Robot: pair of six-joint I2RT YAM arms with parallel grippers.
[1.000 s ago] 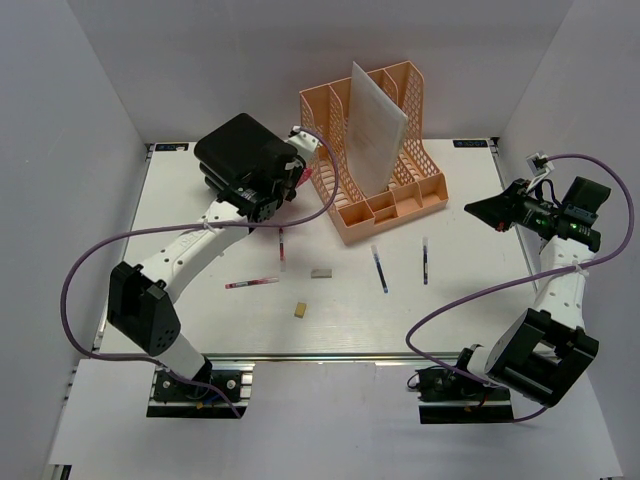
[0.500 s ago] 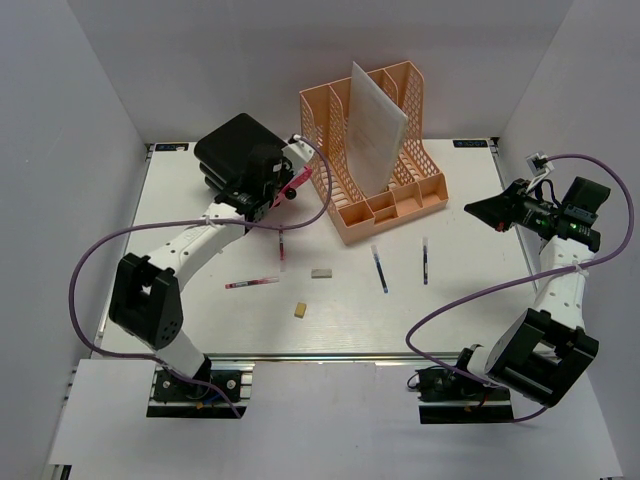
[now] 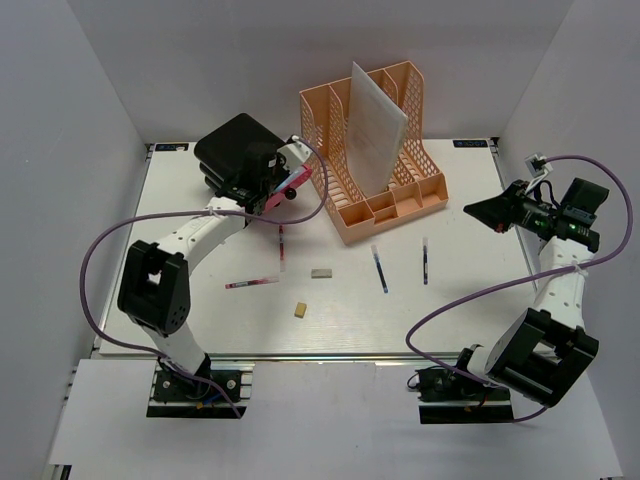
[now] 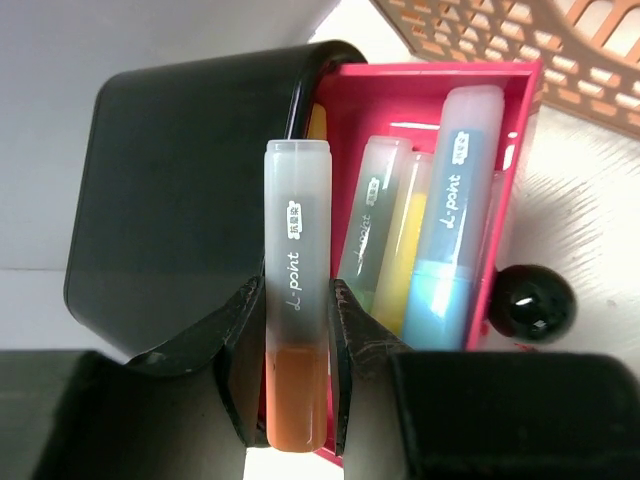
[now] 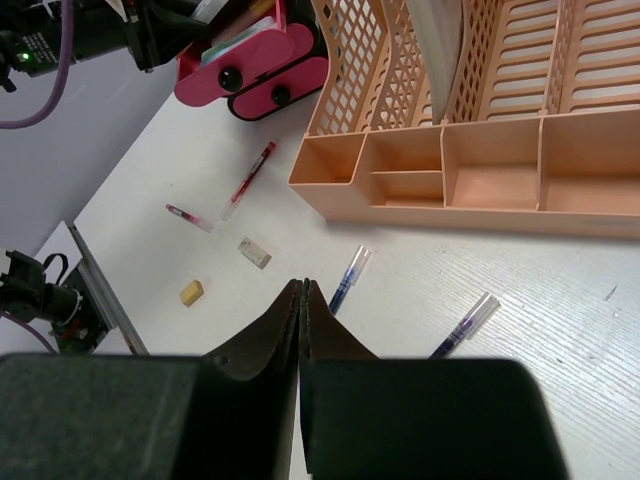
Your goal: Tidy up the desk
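One white desk (image 3: 450, 310) fills the middle, between arm bases and far wall. More of the pink case (image 3: 283, 187) shows beside the black box (image 3: 235, 150) than a second ago. Left gripper (image 4: 297, 300) pinches an orange marker (image 4: 297, 240), fingers (image 4: 240, 350) snug on it; top view hides them. Right gripper (image 5: 302, 295) pressed closed, empty, over the right side.
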